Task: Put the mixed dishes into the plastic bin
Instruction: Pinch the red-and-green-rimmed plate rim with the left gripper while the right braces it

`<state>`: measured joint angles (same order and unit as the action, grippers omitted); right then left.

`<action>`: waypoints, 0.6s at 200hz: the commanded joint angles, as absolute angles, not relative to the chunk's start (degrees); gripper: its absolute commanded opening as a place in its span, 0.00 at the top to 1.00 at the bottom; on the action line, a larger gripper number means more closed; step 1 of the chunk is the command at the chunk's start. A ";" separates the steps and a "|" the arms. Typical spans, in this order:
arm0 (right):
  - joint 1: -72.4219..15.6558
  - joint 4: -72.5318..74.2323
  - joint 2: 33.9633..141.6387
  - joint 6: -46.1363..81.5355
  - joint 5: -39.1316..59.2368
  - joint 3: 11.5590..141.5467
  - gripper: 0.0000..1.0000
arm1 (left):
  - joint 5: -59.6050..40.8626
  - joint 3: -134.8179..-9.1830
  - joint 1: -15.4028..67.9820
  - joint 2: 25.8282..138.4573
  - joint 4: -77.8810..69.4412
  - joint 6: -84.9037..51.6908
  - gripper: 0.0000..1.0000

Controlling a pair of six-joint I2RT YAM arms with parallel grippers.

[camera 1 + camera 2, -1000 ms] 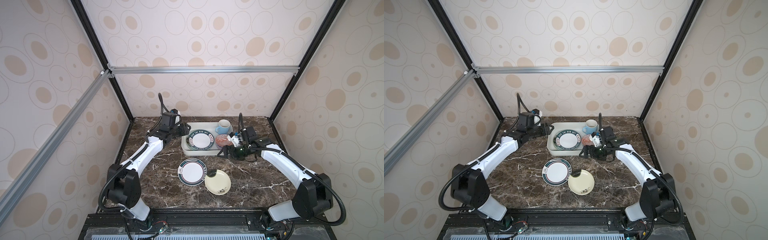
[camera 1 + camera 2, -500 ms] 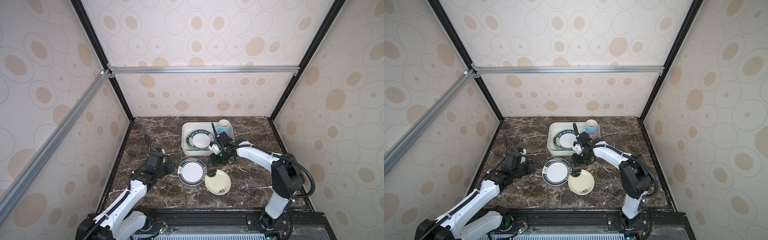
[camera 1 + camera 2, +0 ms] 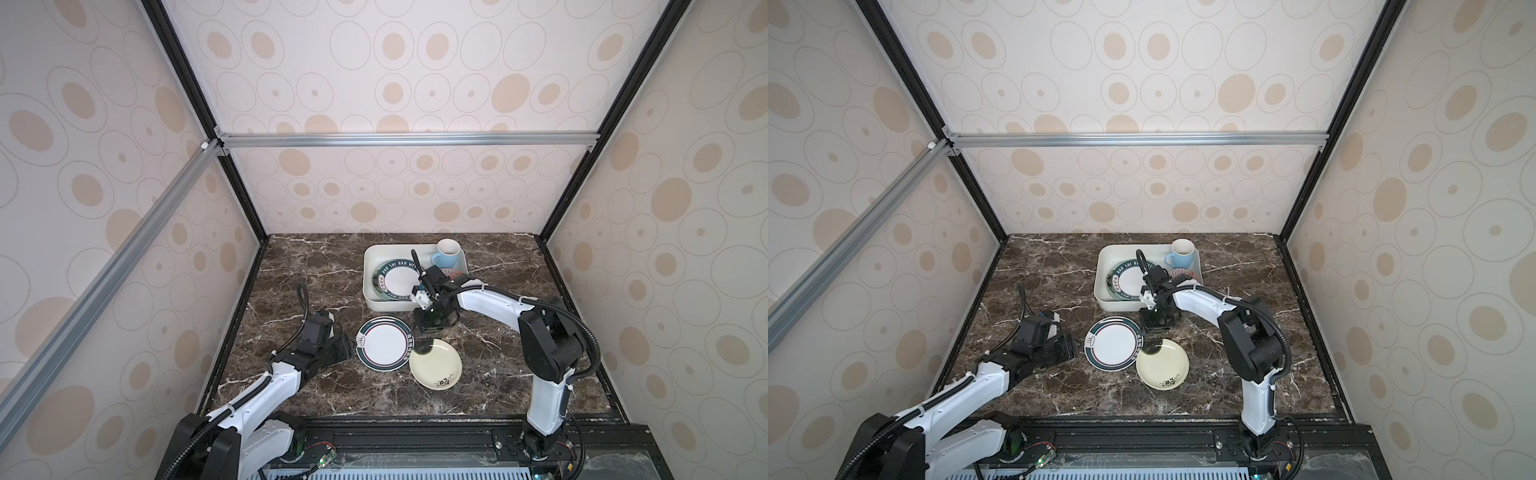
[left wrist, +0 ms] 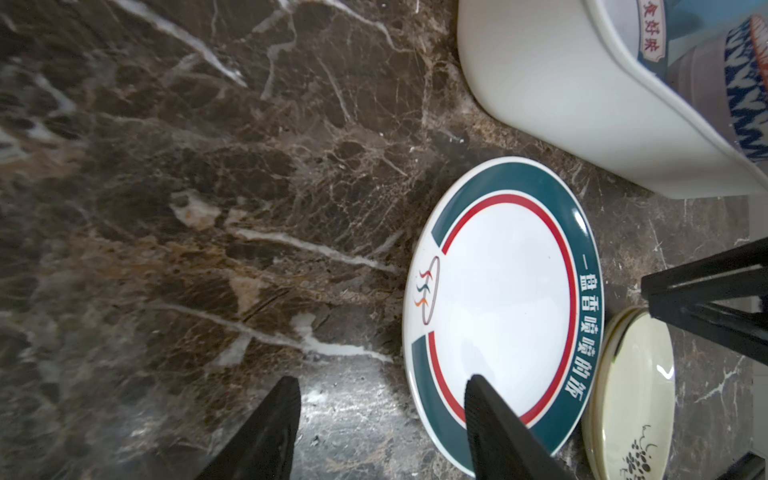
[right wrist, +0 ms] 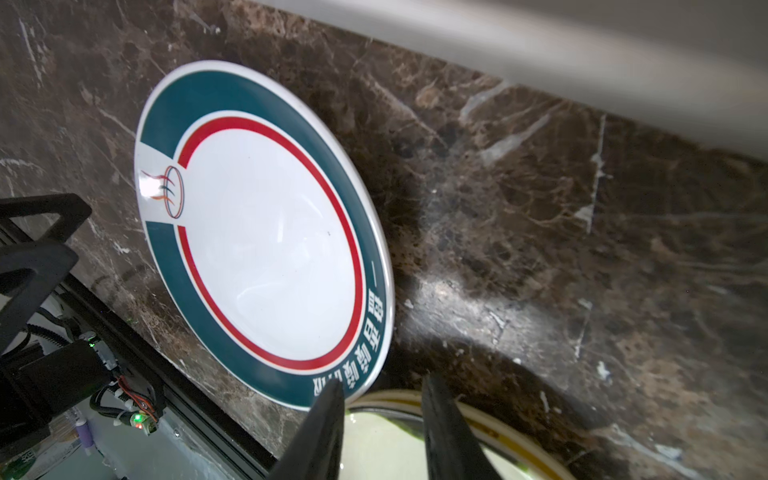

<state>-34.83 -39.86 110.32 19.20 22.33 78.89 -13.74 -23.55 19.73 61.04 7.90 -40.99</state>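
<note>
Left jaws, at the tip of the left arm point(image 3: 286, 374), stand released, low at about 8 o'clock on the desk point(image 3: 316, 266). The left wrist view shows one of the fingers point(image 4: 494, 424) over the near rim of the teal-and-red rimmed plate point(image 4: 498, 307) and its mate over bare marble, so the rim lies in the gap with nothing grasped. That plate lies flat just off the desk's middle, outside the plastic bin point(image 3: 374, 301). The small cream plate point(image 3: 436, 365) lies at its 4 o'clock, rims touching or overlapping; which is uppermost cannot be told. Right jaws, on the right arm point(image 3: 494, 305), point down over the cream plate's 12 o'clock edge, narrowed but with a gap showing. The right wrist view shows no clamp on anything, and whether the fingers point(image 5: 324, 424) touch the rim cannot be told. At 12 o'clock on the desk the bin already holds a lettered teal-rimmed plate point(image 3: 399, 280), a light-blue mug point(image 3: 446, 253) in its 1 o'clock corner and a red-patterned bowl point(image 3: 453, 273) half hidden by the right arm. By that count the task looks more than half done, with two plates left on the desk. Both top views give the whole layout and the bin's contents together. Only the left wrist view shows the rim lying between the left jaws, and only the right wrist view shows the cream plate's gilt edge under the right jaws.
</note>
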 commanded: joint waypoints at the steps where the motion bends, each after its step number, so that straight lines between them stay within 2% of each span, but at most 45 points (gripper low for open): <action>1: -35.17 -41.66 112.25 18.99 21.75 80.72 0.65 | -16.01 -22.95 19.95 61.93 3.26 -41.79 0.33; 120: -36.32 -41.18 118.39 19.16 23.70 83.67 0.72 | -18.69 -22.57 19.92 69.35 -2.10 -41.73 0.33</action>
<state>-35.16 -38.65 116.27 19.18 22.46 82.85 -18.00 -22.50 19.73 68.40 -0.21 -41.30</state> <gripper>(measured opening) 0.287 0.666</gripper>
